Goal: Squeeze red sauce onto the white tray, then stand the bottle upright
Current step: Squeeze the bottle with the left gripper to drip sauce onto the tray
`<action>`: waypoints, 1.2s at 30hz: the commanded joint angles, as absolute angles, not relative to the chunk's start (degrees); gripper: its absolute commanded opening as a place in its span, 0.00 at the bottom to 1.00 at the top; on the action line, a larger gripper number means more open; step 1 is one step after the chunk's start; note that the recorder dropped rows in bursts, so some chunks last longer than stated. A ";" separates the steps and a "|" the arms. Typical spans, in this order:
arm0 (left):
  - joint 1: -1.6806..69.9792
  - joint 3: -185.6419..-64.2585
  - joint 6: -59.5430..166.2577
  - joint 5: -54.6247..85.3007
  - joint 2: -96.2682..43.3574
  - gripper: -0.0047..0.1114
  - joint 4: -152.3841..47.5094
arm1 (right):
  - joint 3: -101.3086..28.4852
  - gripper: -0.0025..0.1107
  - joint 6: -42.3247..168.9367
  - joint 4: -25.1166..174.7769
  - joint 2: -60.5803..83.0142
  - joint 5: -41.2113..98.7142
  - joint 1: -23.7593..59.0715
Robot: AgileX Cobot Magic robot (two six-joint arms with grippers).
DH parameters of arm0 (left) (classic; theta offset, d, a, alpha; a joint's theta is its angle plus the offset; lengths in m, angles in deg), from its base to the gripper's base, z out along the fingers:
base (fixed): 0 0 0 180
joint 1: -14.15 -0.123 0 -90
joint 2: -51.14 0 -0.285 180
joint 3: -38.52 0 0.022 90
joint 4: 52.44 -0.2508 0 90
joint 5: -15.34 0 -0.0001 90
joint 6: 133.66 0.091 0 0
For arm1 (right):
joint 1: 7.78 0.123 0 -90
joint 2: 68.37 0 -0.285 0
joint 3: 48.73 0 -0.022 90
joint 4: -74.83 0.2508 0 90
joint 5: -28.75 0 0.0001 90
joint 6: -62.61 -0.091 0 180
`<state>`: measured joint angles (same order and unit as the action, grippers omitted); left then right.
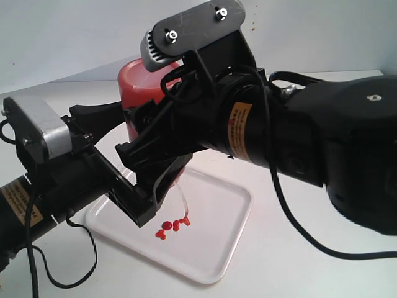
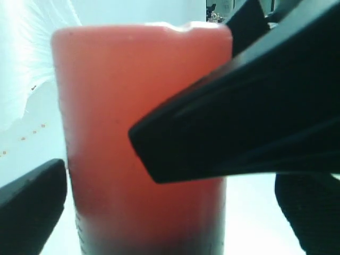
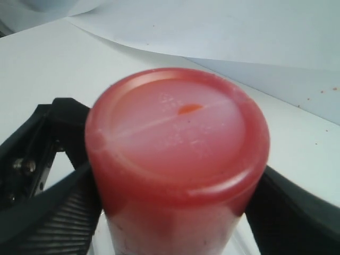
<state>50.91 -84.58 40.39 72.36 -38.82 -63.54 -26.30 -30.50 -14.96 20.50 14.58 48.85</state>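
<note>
Now the right pincer (image 3: 175,212) clamps the bottle (image 1: 146,87) upside down over the white tray (image 1: 229,248), red sauce (image 1: 170,226) pooled beneath, while the left pincer (image 2: 170,212) stands wide open around it, gripping nothing. Danger, I reckon: turning it upright on one squeezing grip could fling drips onto the counter (image 1: 291,279), or let it slip.

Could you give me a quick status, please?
Right gripper: jaws shut on the bottle, base up over the white tray. Left gripper: jaws open either side of it. Red sauce on tray; bottle not yet upright.
</note>
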 commanded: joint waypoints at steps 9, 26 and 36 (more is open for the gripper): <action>51.06 -84.87 40.90 69.14 -38.74 0.78 -63.18 | -26.98 0.02 -30.46 -16.06 19.85 14.15 48.68; 51.06 -84.87 41.02 69.14 -38.74 0.26 -62.25 | -26.98 0.02 -30.46 -16.06 19.85 14.15 48.68; 51.06 -84.87 41.02 67.04 -38.74 0.88 -62.25 | -26.98 0.02 -30.46 -16.06 19.85 14.15 48.68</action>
